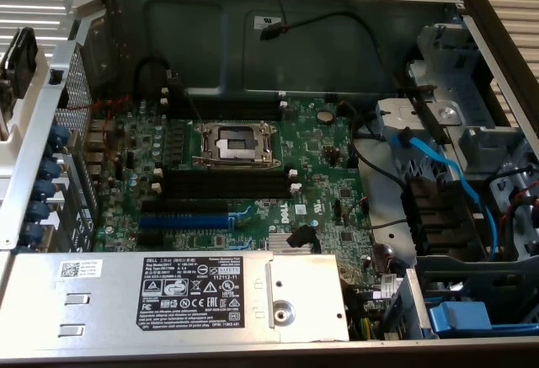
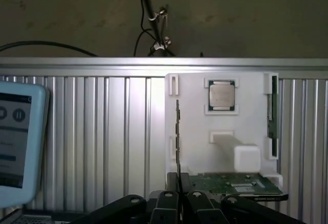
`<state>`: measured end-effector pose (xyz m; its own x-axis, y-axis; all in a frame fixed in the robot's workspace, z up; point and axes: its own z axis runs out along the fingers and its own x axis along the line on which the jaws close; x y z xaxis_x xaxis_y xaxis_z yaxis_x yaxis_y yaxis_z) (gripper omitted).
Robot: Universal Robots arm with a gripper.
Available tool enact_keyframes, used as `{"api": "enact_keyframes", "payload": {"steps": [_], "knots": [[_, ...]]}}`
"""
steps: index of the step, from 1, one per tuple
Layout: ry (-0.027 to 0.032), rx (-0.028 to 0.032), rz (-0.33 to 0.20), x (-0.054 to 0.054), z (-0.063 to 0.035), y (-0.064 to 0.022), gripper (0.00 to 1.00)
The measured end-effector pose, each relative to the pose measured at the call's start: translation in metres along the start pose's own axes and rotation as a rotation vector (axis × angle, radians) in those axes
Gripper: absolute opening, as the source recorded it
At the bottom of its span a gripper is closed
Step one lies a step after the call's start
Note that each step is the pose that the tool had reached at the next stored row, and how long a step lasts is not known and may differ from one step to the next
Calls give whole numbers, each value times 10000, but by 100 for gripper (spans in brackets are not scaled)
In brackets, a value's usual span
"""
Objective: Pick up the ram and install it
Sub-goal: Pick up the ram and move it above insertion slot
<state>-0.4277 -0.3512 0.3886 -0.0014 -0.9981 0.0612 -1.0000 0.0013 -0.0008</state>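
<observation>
Ribbed metal bench point(image 2: 102, 131) carries white holder tray point(image 2: 195, 131), screened device point(image 2: 18, 137), open computer case point(image 1: 210, 40).

An open grey metal computer case point(image 1: 337, 14) holds a green circuit motherboard point(image 1: 328, 157); its silver-framed square processor socket point(image 1: 234, 142) sits between long black plastic slots point(image 1: 223, 184), a blue plastic slot point(image 1: 181, 222) lying nearer the labelled silver metal box point(image 1: 303, 296)
</observation>
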Motion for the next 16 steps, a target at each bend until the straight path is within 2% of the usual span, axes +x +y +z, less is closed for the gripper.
{"api": "enact_keyframes", "payload": {"steps": [8, 13, 16], "knots": [[-1, 35, 2, 1, -23, -162, 13], [-2, 170, 10, 1, -27, -208, 13], [-2, 217, 13, 2, -37, -243, 13]]}}
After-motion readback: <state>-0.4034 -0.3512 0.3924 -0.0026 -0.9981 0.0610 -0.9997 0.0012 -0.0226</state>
